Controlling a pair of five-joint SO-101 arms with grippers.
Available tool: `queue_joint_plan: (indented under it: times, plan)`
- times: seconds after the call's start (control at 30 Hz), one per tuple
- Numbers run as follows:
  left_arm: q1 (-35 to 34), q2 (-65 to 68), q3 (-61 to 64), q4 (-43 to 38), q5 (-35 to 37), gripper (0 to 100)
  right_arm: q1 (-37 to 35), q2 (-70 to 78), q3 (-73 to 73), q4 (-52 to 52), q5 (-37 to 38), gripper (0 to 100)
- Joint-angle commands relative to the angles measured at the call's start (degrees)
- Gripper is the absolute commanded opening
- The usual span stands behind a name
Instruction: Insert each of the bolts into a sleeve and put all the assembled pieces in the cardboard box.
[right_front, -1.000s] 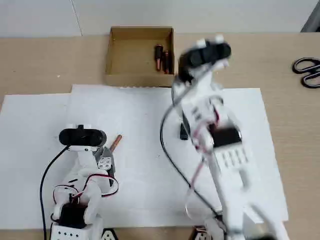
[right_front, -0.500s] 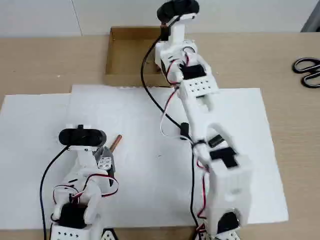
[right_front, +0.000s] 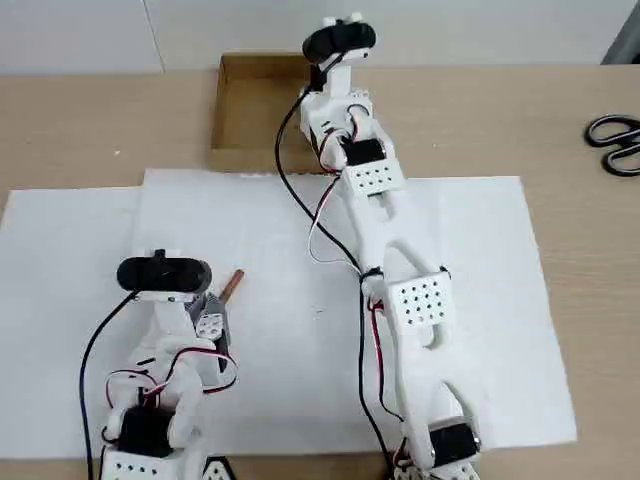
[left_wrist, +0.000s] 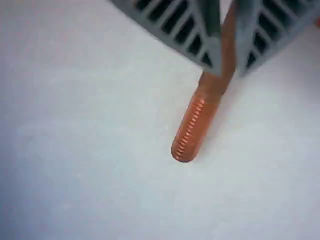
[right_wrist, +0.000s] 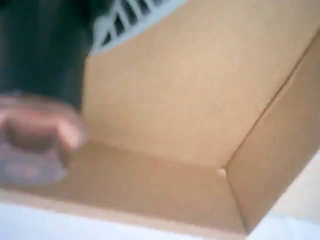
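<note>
I can read no word, number or sign anywhere. The cardboard box (right_front: 250, 115) is plain, the white paper (right_front: 80, 260) is blank, and the bolt (left_wrist: 192, 125) in my left claw (left_wrist: 227, 67) shows only its thread.

Brown cardboard box (right_front: 240, 110): in the high view the white right arm (right_front: 360, 170) covers the right part of its floor, and whatever lies there is hidden.
Dark cylindrical sleeve (right_wrist: 40, 55): gripped in the right gripper (right_wrist: 92, 50), blurred and cut off by the picture's edge. Its coppery end is too smeared to make out.
Copper threaded bolt (left_wrist: 197, 120): the head end is hidden between the clamped grey ribbed fingers (left_wrist: 190, 35) of the left gripper (left_wrist: 229, 67), which are themselves cut off.
Black-handled scissors (right_front: 615, 140): cut off by the high view's edge.
</note>
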Motion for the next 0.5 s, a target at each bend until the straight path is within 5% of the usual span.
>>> queue_joint_plan:
  times: [0.0, 0.17, 0.47]
  plan:
    - [0.0, -0.5, -0.2, -1.1, 2.2, 1, 0.3, 2.9, -12.6, -1.8, -0.1, 0.8]
    - [0.0, -0.5, -0.2, -1.1, 2.2, 1, -0.9, 6.5, -19.7, 4.5, 3.3, 1.8]
    - [0.0, -0.5, -0.2, -1.1, 2.2, 1, -0.7, 6.3, -25.1, 17.5, 3.9, 27.3]
